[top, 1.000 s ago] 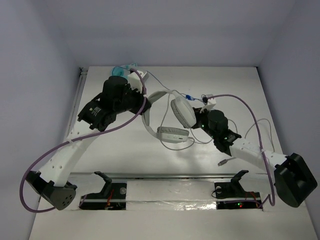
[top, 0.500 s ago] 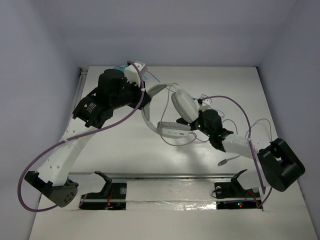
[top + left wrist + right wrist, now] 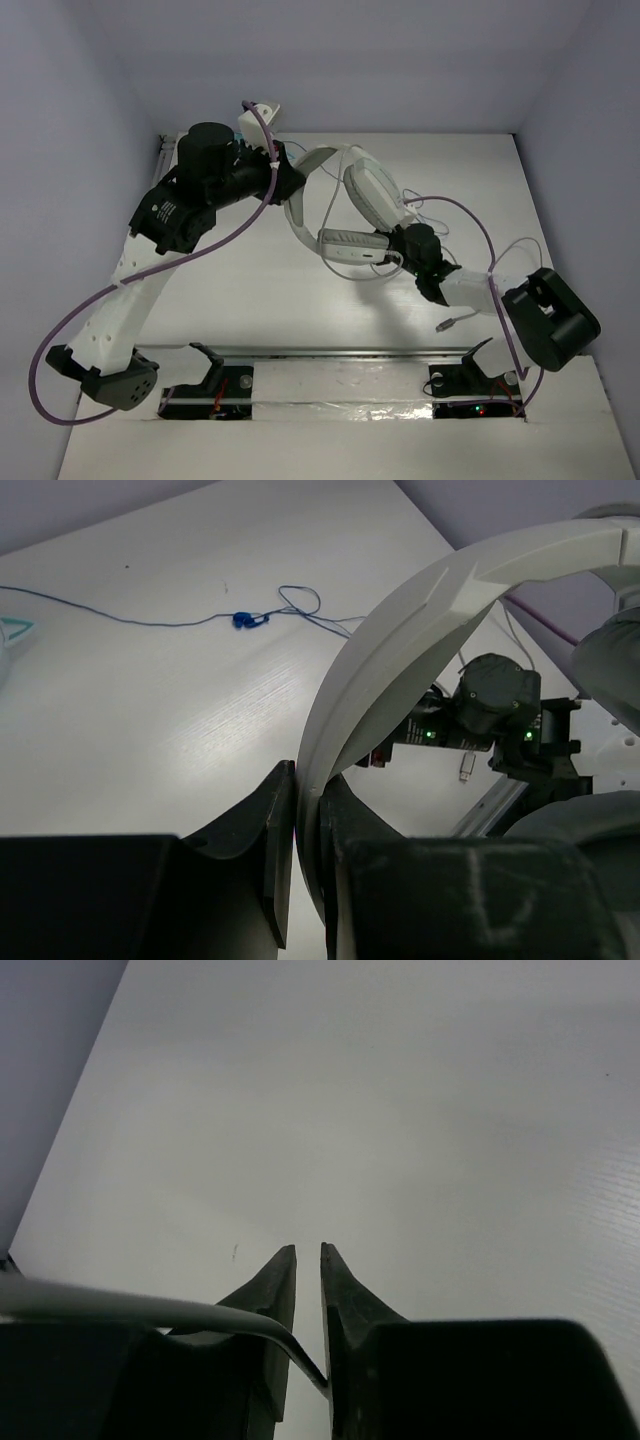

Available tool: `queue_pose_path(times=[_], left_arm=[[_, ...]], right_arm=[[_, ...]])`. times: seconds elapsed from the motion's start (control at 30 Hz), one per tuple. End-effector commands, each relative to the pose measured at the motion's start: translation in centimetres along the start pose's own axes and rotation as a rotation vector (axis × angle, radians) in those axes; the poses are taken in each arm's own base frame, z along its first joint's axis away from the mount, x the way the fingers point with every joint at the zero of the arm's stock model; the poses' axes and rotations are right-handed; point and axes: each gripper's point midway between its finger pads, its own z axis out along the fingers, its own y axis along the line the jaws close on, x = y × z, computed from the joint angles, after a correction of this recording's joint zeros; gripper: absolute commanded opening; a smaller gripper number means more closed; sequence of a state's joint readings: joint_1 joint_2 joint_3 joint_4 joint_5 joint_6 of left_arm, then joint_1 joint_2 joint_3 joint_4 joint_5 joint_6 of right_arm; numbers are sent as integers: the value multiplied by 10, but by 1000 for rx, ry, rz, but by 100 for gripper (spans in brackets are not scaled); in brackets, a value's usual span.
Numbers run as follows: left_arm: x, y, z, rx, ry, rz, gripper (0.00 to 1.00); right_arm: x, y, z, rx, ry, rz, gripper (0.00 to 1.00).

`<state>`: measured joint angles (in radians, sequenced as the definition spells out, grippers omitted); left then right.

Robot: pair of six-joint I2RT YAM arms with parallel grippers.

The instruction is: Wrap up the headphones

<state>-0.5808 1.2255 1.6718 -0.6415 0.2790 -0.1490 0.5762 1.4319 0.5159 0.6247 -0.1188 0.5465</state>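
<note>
We can read no text, brand or number anywhere; the pale label (image 3: pixel 158 211) on the left arm (image 3: pixel 130 290) is too blurred.

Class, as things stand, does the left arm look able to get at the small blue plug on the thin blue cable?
Probably not: the left gripper is clamped on the headband of the white over-ear headphones. Bare table lies between it and the blue plug.

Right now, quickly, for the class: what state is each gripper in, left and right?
Left gripper: closed, fingers clamping the white headband.
Right gripper: closed on the thin cable.
</note>
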Motion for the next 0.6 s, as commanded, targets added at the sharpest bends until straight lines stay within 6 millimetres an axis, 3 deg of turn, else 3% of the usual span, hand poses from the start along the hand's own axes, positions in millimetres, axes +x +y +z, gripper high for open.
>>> queue_pose_path(times=[0.0,0.13,0.23,0.37,0.53,0.57], left_arm=[[-49,-24,-10,89,-156,-37,0],[-57,-24,-2,88,-176,-60,0],[-66,-11,0,23,-201,-67,0],[-75,-18,3,57,-223,-92,0],[-90,-17,11,75,-311,-208,0],[-83,-9,16,60,-310,-240,0]], right_arm=[[-7,13,3,-75,-38,17,21],[2,19,3,-116,-2,36,0],[6,21,0,-116,9,41,0],[19,31,2,-126,52,31,0],[39,58,3,-168,105,4,0],[41,64,3,-178,109,2,0]])
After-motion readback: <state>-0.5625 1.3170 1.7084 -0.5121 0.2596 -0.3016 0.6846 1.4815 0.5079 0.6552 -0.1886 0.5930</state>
